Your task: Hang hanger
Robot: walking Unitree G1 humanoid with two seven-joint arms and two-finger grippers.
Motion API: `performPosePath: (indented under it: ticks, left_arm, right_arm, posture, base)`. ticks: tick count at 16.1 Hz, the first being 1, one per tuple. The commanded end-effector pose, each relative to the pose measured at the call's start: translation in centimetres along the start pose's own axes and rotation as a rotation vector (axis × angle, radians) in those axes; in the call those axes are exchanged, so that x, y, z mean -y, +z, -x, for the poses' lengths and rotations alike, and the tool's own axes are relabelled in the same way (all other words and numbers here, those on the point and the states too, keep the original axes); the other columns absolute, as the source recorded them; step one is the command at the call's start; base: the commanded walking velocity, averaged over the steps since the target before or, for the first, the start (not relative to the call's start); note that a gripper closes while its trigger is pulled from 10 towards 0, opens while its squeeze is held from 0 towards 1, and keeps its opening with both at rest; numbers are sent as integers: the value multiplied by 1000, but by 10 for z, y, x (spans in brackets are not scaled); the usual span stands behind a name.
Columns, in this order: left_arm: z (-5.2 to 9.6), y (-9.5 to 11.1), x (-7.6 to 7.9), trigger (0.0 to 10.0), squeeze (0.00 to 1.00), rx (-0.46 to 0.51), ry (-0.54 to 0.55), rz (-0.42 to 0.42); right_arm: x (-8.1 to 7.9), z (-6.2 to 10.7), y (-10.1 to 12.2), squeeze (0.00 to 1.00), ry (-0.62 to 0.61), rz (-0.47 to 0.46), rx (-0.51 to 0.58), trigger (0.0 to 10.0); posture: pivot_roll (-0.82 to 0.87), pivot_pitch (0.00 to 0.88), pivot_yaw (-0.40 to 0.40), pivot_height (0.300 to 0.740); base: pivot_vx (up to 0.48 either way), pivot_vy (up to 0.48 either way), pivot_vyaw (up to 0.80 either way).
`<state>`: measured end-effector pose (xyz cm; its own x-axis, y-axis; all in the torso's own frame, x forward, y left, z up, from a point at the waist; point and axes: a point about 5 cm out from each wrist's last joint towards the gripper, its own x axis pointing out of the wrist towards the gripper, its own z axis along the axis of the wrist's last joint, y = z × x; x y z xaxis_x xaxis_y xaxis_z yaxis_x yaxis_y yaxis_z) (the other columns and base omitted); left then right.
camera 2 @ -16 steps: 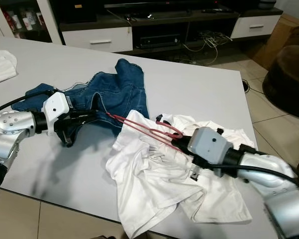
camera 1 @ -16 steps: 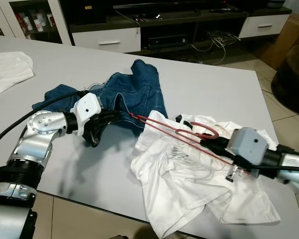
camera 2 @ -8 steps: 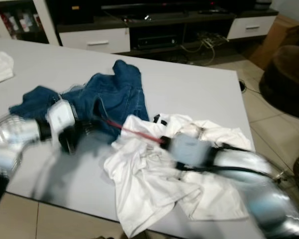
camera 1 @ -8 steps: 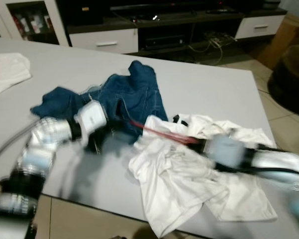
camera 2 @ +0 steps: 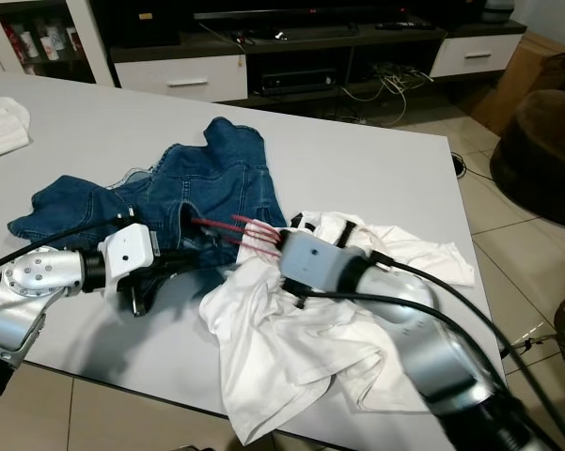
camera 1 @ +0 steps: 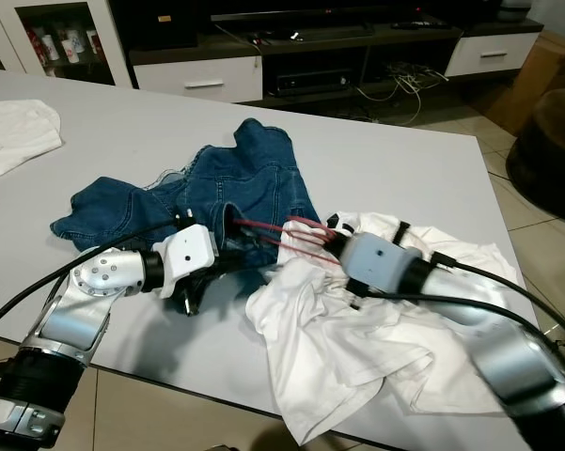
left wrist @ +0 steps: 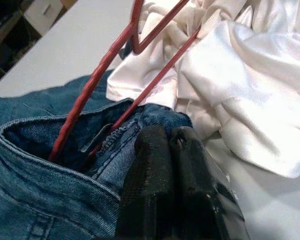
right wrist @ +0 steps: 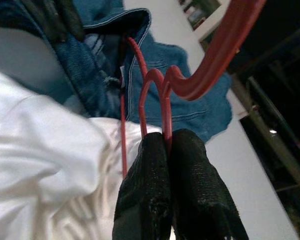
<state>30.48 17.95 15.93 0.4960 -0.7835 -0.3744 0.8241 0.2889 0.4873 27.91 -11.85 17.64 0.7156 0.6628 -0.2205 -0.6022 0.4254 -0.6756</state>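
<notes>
Between our two grippers: one thin red wire hanger [camera 1: 274,230], one end inside the waistband of the crumpled blue denim jeans [camera 1: 249,178]. Right gripper [right wrist: 167,150], fingers pinched together on the hanger's neck below the hook. Left gripper [left wrist: 170,150], fingers closed on the denim waistband edge. Beneath the right gripper, a rumpled white cotton shirt [camera 1: 357,348]. Step judged: threading hanger into jeans; next, we push it deeper.

A pale grey worktop [camera 1: 423,169] stands on a beige tiled floor [camera 1: 536,225]. Behind it runs a dark TV unit [camera 1: 310,42] with white drawers [camera 1: 202,80] and tangled cables [camera 1: 404,80]; a dark brown seat [camera 1: 550,141] sits at right
</notes>
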Motion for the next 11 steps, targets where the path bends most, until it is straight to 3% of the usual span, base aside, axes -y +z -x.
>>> performPosePath:
  ticks: [1,4,6,8,11]
  left_arm:
    - [0,4,0,10000,0,-5,-3,-42]
    - [-2,19,-10,10000,0,18,48,-131]
    - [-2,26,-13,10000,0,48,66,-134]
    - [-4,30,-10,10000,0,64,54,-136]
    - [-6,31,-1,10000,0,75,34,-132]
  right_arm:
    - [3,-1,0,0,-17,24,2,10000]
    - [-9,-13,8,0,37,23,47,10000]
    - [-8,-26,13,0,-20,-24,74,10000]
    - [-3,-34,17,0,-97,-70,86,10000]
    - [21,-39,11,0,-279,-191,66,10000]
  posture:
    - [24,78,4,740]
    - [20,78,0,740]
    - [22,77,-1,740]
    - [23,76,0,740]
    - [30,73,-2,740]
  base:
    - [0,0,0]
    - [0,0,0]
    - [0,0,0]
    - [0,0,0]
    - [0,0,0]
